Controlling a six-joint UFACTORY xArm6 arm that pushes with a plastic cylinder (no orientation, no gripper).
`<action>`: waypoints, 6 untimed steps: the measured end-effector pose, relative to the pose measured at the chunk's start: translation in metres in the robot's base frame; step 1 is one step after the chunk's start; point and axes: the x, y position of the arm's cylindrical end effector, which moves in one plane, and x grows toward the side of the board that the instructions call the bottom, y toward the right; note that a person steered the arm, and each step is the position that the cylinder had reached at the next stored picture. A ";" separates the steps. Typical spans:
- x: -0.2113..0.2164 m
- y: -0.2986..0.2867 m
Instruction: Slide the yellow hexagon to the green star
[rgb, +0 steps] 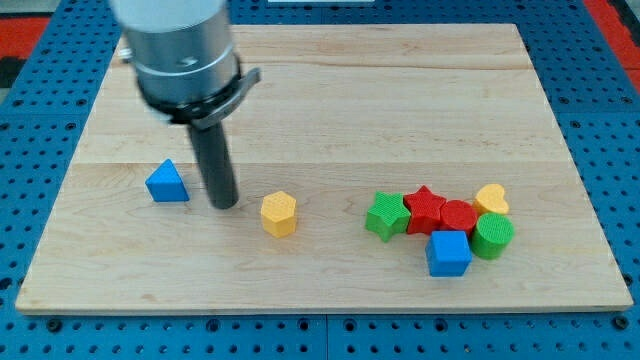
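The yellow hexagon sits on the wooden board at the lower middle. The green star lies to its right, at the left end of a cluster of blocks. My tip rests on the board just left of the yellow hexagon, with a small gap between them. It stands between the hexagon and a blue triangle further left.
The cluster to the right holds a red star, a red round block, a yellow heart, a green round block and a blue cube. The wooden board lies on a blue pegboard.
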 end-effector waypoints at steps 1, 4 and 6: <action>0.013 0.025; 0.024 0.102; 0.020 0.139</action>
